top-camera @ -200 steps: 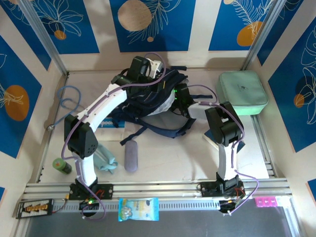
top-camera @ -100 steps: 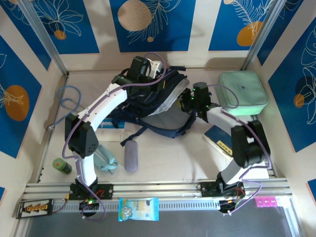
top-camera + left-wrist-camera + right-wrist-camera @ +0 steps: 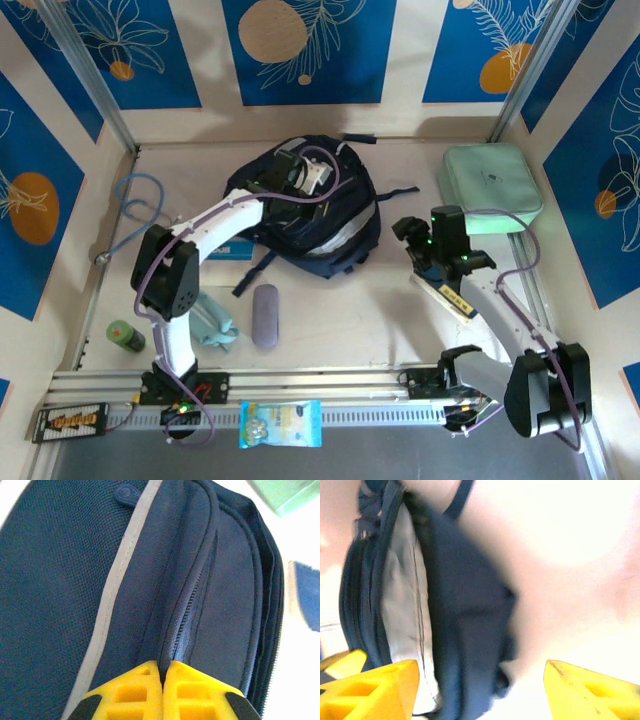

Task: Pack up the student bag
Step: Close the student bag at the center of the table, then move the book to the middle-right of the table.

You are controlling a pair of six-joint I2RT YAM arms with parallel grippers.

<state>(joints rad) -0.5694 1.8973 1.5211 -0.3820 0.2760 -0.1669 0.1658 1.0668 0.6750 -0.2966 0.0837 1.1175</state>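
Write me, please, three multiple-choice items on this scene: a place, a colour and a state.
1. On which side of the student bag does the mint green zip case lie?
A. the right arm's side
B. the left arm's side
C. on top of it

2. What colour is the bag's trim stripe?
A. red
B. grey
C. yellow

3. How is the right gripper?
A. shut tight
B. shut on the zip case
C. open, holding nothing

Answers: 1 A, the top view shows the case right of the bag; 2 B, the left wrist view shows a grey band on navy; 3 C, its yellow fingers stand wide apart.
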